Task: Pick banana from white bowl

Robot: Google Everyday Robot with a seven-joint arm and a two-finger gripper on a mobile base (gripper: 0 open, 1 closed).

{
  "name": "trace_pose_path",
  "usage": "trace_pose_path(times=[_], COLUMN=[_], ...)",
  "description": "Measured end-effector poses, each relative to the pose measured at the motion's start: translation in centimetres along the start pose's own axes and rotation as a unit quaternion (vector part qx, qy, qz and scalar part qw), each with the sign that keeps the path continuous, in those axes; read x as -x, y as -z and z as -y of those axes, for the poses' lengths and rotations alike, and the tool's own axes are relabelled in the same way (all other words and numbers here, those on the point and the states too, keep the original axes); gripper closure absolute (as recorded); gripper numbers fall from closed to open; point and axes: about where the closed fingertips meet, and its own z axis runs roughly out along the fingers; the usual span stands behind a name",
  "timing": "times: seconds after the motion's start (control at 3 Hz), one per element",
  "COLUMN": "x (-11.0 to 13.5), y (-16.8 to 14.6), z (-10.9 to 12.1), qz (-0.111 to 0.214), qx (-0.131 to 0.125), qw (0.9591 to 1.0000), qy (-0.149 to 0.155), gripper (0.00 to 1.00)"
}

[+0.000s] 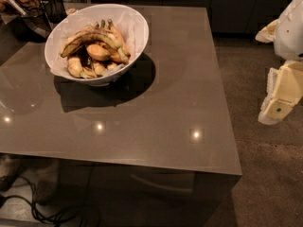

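The white bowl stands on the far left part of the grey table. It holds several fruits. The banana, long, curved and streaked dark brown, lies across the top of the pile, above shorter yellow-orange fruits. My gripper, cream-coloured, hangs at the right edge of the view, off the table's right side and over the floor. It is far from the bowl and holds nothing that I can see.
A dark wire basket and other items stand at the table's far left corner. Black cables lie on the floor at the lower left. Carpeted floor runs along the table's right side.
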Motion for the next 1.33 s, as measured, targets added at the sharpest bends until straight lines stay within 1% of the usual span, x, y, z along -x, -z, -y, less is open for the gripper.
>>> trace_pose_path(times=[0.33,0.67,1.0,1.33], x=[0.0,1.3,4.7,9.4], y=[0.0,0.2,-0.7,-3.1], z=[0.0,1.0,3.7,7.5], qz=[0.0,-0.007,-0.02,-0.022], qx=[0.0,0.006,0.026,0.033], qw=[1.0,0.9998,0.9992,0.9991], qy=[0.0,-0.015,-0.023,-0.014], gripper=[0.0,0.0,0.0,0.0])
